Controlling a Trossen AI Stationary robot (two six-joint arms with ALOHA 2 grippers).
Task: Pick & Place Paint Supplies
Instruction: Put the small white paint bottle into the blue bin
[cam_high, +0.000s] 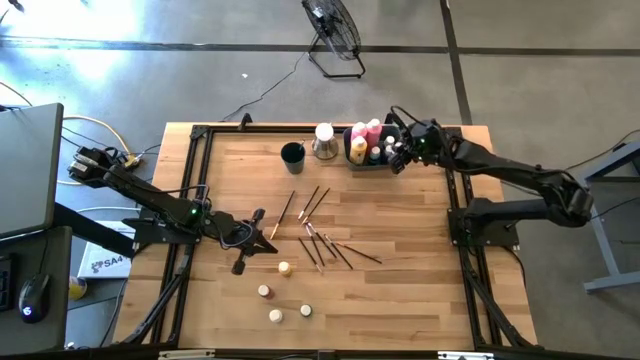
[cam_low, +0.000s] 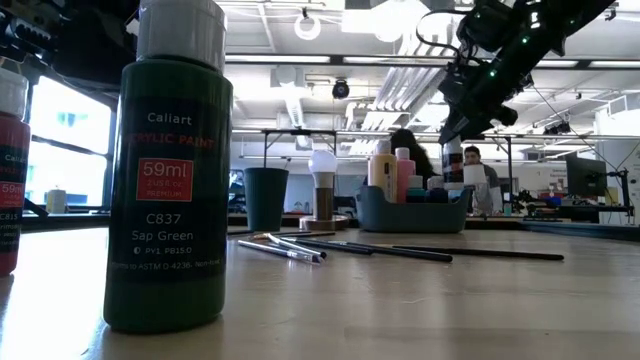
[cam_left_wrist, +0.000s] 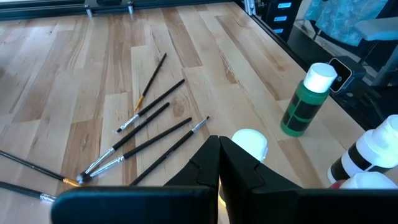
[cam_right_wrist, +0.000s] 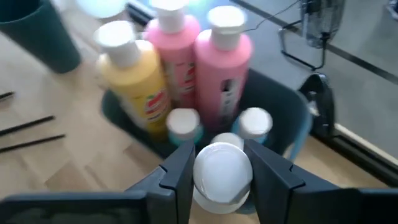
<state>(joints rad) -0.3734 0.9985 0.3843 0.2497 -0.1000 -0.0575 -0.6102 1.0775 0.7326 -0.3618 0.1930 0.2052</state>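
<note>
The right gripper (cam_right_wrist: 219, 171) hangs over the bin (cam_high: 372, 158) at the counter's (cam_high: 400, 290) far edge, clamped on a white-capped pot (cam_right_wrist: 222, 175). In the bin stand a yellow bottle (cam_right_wrist: 138, 81), two pink bottles (cam_right_wrist: 222, 59) and two small teal ones (cam_right_wrist: 183, 126). The left gripper (cam_left_wrist: 219, 163) hovers well above the counter's left side, fingers pressed together and holding nothing. Brushes (cam_high: 318, 232) lie scattered mid-counter, and four small pots (cam_high: 283, 268) sit nearer the front edge. A dark cup (cam_high: 292, 154) stands left of the bin.

Wood table (cam_high: 400, 300), smooth; bottles (cam_right_wrist: 224, 68) prob. glossy plastic.
</note>
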